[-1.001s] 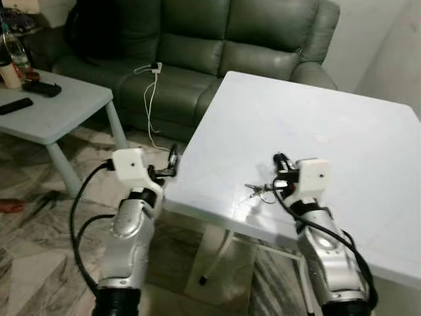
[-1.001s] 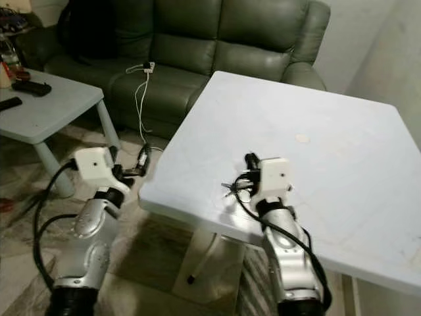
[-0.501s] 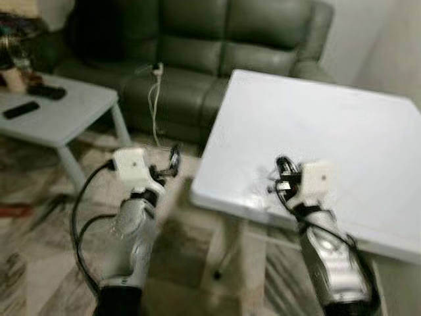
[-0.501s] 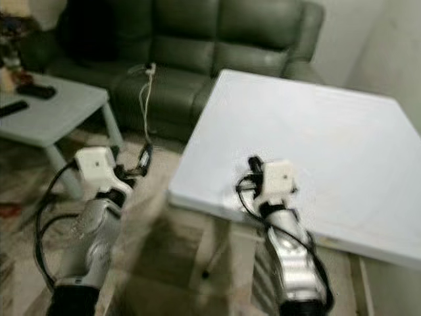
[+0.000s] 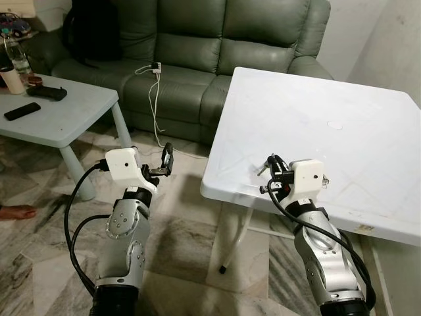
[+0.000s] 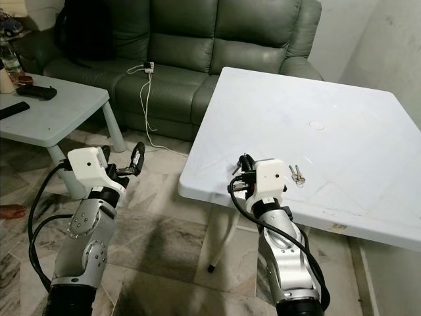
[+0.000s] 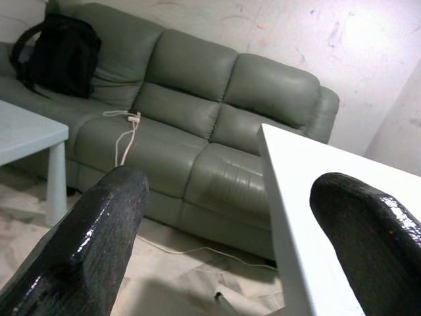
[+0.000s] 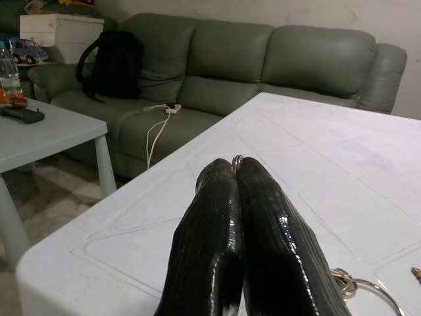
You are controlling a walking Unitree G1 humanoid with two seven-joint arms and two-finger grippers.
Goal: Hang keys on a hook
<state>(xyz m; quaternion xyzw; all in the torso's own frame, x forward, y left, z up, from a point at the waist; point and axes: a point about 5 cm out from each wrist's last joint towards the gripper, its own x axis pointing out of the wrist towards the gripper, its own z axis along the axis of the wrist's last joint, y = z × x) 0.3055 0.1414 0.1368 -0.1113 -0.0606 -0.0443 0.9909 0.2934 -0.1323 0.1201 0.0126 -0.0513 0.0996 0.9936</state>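
- Sofa (image 5: 217,46): dark green, at 12 o'clock beyond both tables; a white charging cable (image 5: 152,92) trails off its seat to the floor.
- Surface (image 5: 368,118): white table at 1 to 3 o'clock of the head views. No hook can be seen in any view.
- Low table (image 5: 59,112): pale, at 10 o'clock; it carries a remote (image 5: 17,111) and bottles.
- Left hand (image 5: 166,161): raised over the floor at 9 o'clock of the surface's near corner; fingers (image 7: 85,243) spread wide apart, holding nothing.
- Right hand (image 8: 238,197): over the near edge of the surface; fingers pressed together, with a thin ring edge visible at the tips. A key ring shows beside the fingers at the frame edge. Judgement: the ring is pinched, though the grasp itself is partly hidden.
- Keys (image 6: 297,174): small metal pieces lie on the surface just beside the right hand, at its 3 o'clock.
- Step in hand, by judgement: carrying keys above the surface. The next move calls for confirming the grip, then locating a hook.
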